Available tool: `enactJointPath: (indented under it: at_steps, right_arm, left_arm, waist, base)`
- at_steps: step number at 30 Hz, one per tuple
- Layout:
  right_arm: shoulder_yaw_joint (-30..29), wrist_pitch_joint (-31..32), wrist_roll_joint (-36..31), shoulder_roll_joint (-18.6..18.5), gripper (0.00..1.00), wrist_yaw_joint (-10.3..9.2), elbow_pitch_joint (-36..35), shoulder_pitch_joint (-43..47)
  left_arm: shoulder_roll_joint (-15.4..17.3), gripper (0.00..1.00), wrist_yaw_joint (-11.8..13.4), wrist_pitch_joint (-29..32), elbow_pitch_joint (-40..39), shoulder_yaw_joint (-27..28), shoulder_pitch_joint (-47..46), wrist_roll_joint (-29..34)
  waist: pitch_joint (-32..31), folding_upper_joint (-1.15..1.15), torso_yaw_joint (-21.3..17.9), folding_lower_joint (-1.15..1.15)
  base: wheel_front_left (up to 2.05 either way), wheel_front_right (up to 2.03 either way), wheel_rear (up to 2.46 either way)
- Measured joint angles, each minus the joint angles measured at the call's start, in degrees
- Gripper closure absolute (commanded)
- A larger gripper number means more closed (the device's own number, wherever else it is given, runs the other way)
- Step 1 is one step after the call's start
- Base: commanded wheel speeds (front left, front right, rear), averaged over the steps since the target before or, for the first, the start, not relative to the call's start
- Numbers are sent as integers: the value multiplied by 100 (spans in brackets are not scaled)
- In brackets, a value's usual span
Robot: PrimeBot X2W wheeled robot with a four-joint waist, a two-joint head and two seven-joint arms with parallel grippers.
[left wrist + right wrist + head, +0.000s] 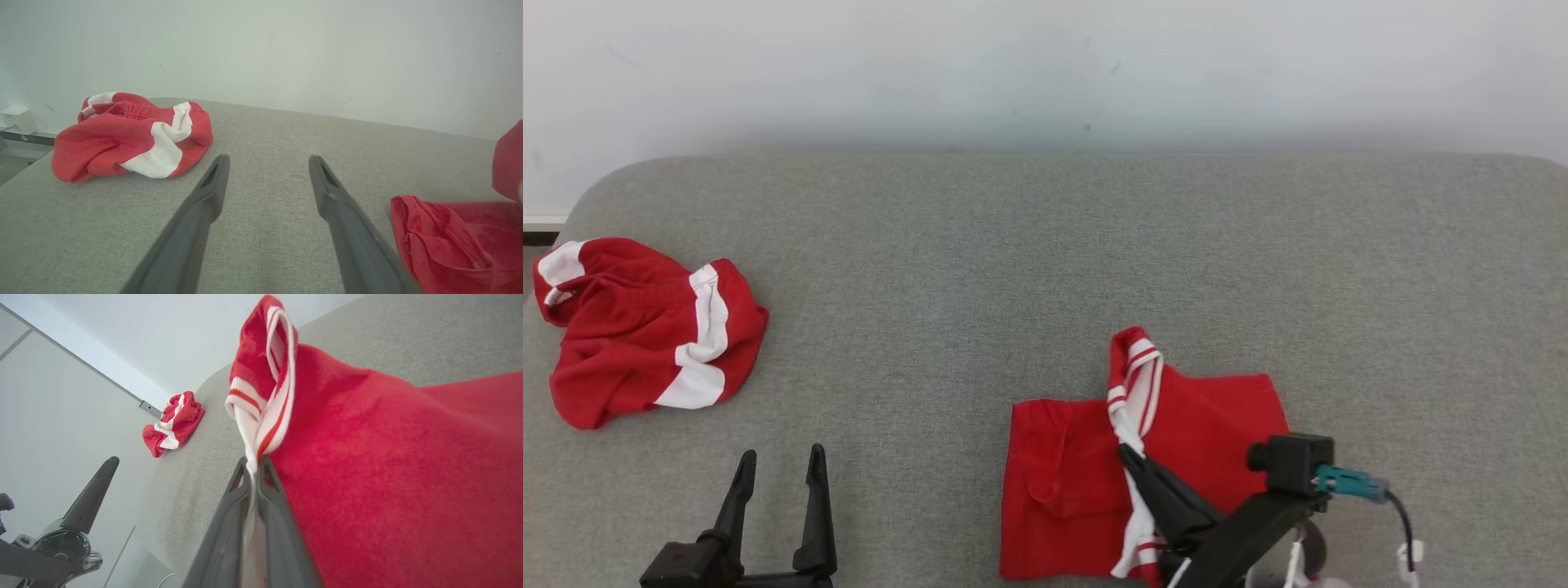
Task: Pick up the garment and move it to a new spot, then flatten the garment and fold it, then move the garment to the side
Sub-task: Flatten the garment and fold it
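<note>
Pale wall [1045, 73] at the back, and a grey fabric worktop [1045, 245] running wide beneath it. The garment [1225, 416], red, sits against the near edge, right of the middle. It's part-spread, with its long side running along that edge. A striped band [1131, 384] of white and red rib crosses its middle, heading from the near edge toward the far one, its far end bunched in a loop.

And here's the grip: the right tool [1131, 457] is pinched tight on that band, jaws together with the rib squeezed between them. The left tool [783, 457] hovers over the near edge, left of centre, fingers wide apart, nothing in them. From there the garment's left border lies off to the right, near but not touching.

So the right arm has the cloth, and it is also the nearer one to that free left border. I'd judge the left arm isn't needed there. Nothing lies between them, just bare grey. A second red-and-white bundle [645, 327] sits crumpled by the left edge, well apart and out of the way.
</note>
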Motion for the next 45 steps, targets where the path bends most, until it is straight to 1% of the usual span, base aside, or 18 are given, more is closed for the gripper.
enactJointPath:
  at_steps: [6,9,14,15,16,18,24,27,28,29,31,37,45]
  right_arm:
    - [392,-332,180,98,100,0,480,-202]
    - [690,-572,493,102,100,0,682,-318]
    - [1090,-917,756,110,100,0,1110,-587]
    - [1111,-999,769,115,58,-1,1230,-631]
    - [1145,-1050,772,110,0,-1,1329,-689]
    - [1176,-1169,964,120,0,0,1455,-791]
    - [853,-1677,608,105,0,0,1724,-1159]
    - [547,-1950,387,-87,0,0,1699,-1202]
    - [547,-1950,387,-87,0,0,1699,-1202]
    - [448,-2049,270,-185,0,0,1672,-1203]
    - [266,-2216,52,-352,0,0,1583,-1200]
    - [-321,-2514,-637,-662,0,0,1222,-948]
    - [-1072,-2722,-1556,-711,0,0,559,-226]
  left_arm:
    - [0,0,4,0,38,-52,-28,-11]
    - [0,0,5,0,55,-77,-60,-29]
    - [-1,0,9,0,70,-122,-113,-52]
    - [0,0,9,0,77,-126,-115,-53]
    - [0,0,9,0,86,-123,-116,-56]
    - [0,0,7,0,113,-101,-126,-57]
    - [0,0,-3,0,146,-11,-143,-47]
    - [-2,0,0,0,121,7,-143,-31]
    - [-2,0,0,0,121,7,-143,-31]
    - [-2,0,2,0,100,14,-141,-22]
    - [-1,0,5,0,63,35,-136,3]
    - [-1,0,1,0,16,174,-114,57]
    - [1,0,5,0,-93,274,2,157]
  waist:
    - [13,0,77,0]
    - [31,0,113,0]
    - [66,0,156,0]
    - [72,0,159,0]
    - [78,0,161,0]
    - [87,0,154,0]
    - [72,0,50,0]
    - [52,0,-27,0]
    - [52,0,-27,0]
    - [44,0,-56,0]
    - [29,0,-115,0]
    - [-28,0,-294,0]
    - [-146,0,-486,0]
  base:
    - [0,0,0]
    - [0,0,0]
    - [0,0,0]
    - [0,0,0]
    - [0,0,0]
    - [0,0,0]
    - [0,0,0]
    - [0,0,0]
    - [0,0,0]
    - [0,0,0]
    - [0,0,0]
    - [0,0,0]
    - [0,0,0]
